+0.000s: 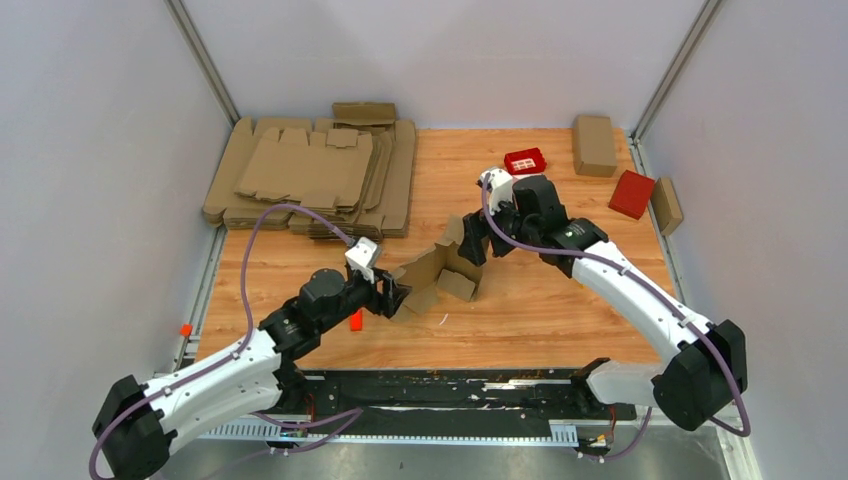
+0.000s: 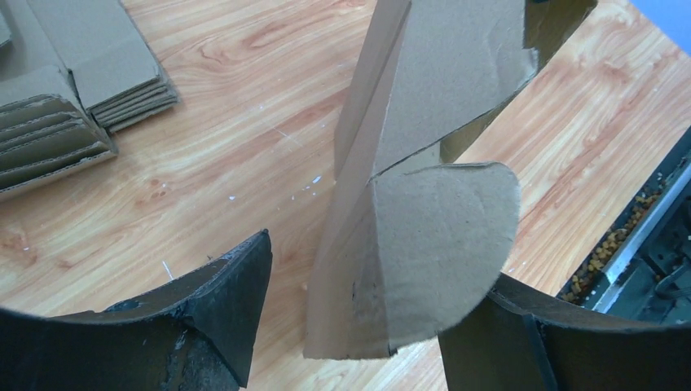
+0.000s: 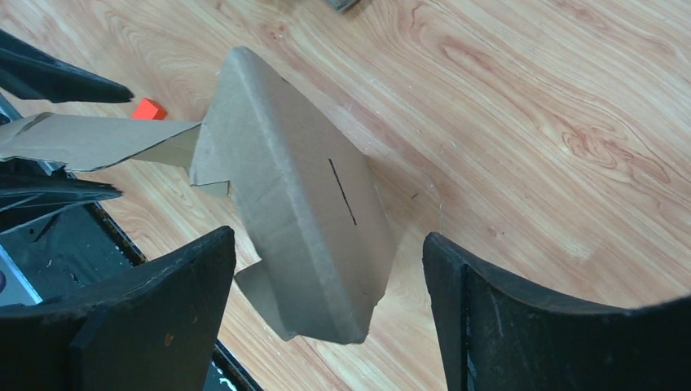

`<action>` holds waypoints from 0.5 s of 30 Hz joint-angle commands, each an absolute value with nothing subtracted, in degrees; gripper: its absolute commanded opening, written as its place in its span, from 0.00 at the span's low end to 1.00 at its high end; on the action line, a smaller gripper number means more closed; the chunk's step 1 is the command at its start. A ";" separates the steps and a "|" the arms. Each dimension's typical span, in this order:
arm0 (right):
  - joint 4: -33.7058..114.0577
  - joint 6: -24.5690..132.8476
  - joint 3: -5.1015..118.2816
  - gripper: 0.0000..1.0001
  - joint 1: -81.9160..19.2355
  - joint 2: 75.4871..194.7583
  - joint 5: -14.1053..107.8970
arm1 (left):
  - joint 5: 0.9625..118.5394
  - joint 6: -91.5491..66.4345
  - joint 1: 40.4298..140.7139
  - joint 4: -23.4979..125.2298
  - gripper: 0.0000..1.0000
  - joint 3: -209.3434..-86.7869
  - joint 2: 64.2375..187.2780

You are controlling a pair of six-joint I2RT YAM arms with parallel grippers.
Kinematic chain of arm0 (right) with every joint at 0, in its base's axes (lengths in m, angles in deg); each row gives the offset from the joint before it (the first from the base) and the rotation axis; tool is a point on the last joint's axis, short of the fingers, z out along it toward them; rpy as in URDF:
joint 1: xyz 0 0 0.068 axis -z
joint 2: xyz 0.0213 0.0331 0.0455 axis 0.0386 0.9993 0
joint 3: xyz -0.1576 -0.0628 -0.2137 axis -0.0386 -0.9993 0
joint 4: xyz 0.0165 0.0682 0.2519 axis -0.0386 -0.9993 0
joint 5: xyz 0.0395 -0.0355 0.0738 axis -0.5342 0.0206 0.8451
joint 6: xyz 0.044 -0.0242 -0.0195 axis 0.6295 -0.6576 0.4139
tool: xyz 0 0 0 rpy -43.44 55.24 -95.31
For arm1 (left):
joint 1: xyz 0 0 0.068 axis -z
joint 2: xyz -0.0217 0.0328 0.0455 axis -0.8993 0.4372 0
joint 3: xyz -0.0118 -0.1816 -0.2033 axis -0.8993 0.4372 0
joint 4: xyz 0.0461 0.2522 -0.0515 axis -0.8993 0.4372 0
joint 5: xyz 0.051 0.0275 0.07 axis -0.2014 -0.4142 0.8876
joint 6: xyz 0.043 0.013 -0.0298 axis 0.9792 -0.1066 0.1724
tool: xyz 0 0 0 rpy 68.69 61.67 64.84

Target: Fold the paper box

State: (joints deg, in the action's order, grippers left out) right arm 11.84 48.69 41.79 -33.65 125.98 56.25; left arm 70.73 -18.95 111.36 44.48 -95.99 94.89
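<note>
Two tools are working one piece of cardboard at the middle of the overhead frame, and the paper box (image 1: 437, 272) sits right between them, half-formed and standing up off the wooden counter (image 1: 540, 320). On the lower left, the left tool (image 1: 397, 298) meets the box's near end; its wrist view shows both fingers (image 2: 220, 305) spread wide with a rounded flap and an upright panel of the paper box (image 2: 424, 261) standing in the gap. The right-hand finger looks to be touching the flap's curved edge; the left-hand one is clear of the cardboard, so nothing is pinched. Over on the right, the right tool (image 1: 473, 240) reaches the box's far end, and its own camera shows the fingers (image 3: 521, 318) well apart too, a curved panel with a thin slit hanging between them, neither finger pressing it that I can see. A small orange block (image 1: 356, 320) lies on the counter just below the left arm's wrist. Upper left of the overhead frame, a stack of flat cardboard blanks (image 1: 315, 175) is piled against the wall. Upper right, two red boxes (image 1: 525, 161) and two folded brown cartons (image 1: 594, 145) sit near the counter's far corner
</note>
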 commanded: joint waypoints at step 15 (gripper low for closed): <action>19.80 55.92 43.09 0.71 -24.63 131.66 64.92 | 71.28 -24.62 111.53 60.97 0.78 -103.56 84.95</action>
State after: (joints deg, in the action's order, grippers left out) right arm 14.38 51.86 41.77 -28.45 130.31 59.64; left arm 71.50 -22.71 111.36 58.40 -100.28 85.95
